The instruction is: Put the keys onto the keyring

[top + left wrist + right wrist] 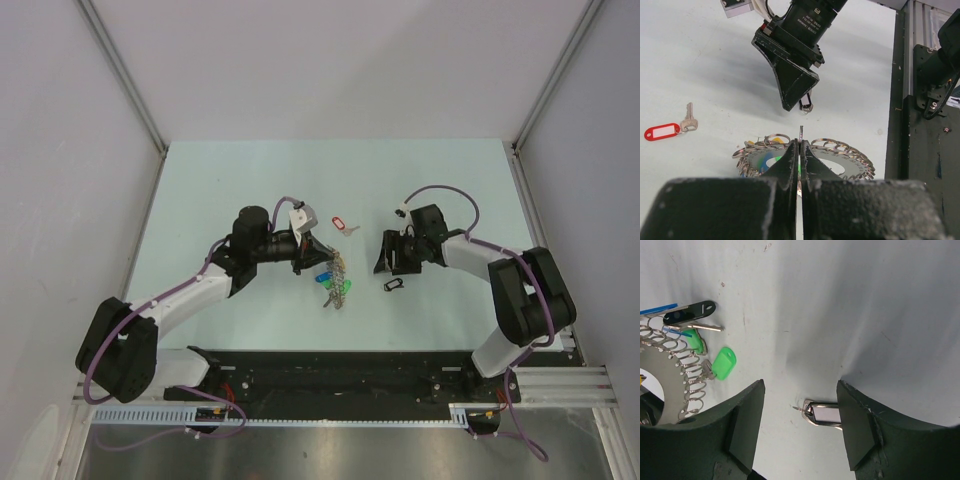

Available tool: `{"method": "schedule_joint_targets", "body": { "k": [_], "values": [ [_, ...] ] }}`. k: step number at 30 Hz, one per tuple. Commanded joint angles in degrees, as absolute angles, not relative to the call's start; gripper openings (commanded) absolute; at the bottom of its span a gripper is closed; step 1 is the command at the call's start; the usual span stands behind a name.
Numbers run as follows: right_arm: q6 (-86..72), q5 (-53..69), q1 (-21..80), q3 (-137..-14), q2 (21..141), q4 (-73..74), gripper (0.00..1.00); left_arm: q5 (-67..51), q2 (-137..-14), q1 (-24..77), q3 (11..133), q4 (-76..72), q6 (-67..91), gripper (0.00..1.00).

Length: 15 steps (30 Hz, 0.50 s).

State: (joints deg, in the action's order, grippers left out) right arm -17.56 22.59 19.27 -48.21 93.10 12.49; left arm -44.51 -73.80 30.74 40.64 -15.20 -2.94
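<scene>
On the left half of the pale table (250,180), my left gripper (799,150) is clamped tight on the thin wire of the keyring (338,272). In the left wrist view the wire stands up straight out of the pinched fingertips. A fan of small silver split loops (845,152) spreads to either side of them along the hoop.

From the right wrist camera I can see what hangs there: a green tag (724,362), a second green one (696,341) partly tucked behind the loops, a black tag (690,312) with a silver key just beside it, and thin blue tags (657,309) at the frame's edge.

Just beyond the ring, lying loose and flat on the table, is a red-tagged key (662,131). Its white label window looks blank to me.

Further right, the black-tagged key (826,414) lies flat on the table. Its white window also looks blank, and a small ring sits at its near end. My right gripper (800,405) hangs over it with the jaws spread wide, one finger (742,427) hiding an end of the tag, gripping nothing.

The black housing behind that gripper carries small white print (812,17), which is too fine for me to read.
</scene>
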Motion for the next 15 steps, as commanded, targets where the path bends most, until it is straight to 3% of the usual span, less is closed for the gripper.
{"method": "schedule_joint_targets", "body": {
  "k": [1, 15],
  "values": [
    [-15.29, 23.03, 18.9, -49.57, 94.13, 15.46, 0.65, -44.65, -71.28, 31.03, 43.51, -17.05, -2.55, 0.0],
    [-19.15, 24.34, 19.07, -40.79, 85.44, 18.02, 0.64, -44.74, -72.16, 30.85, 44.3, -16.08, -1.76, 0.0]
  ]
}}
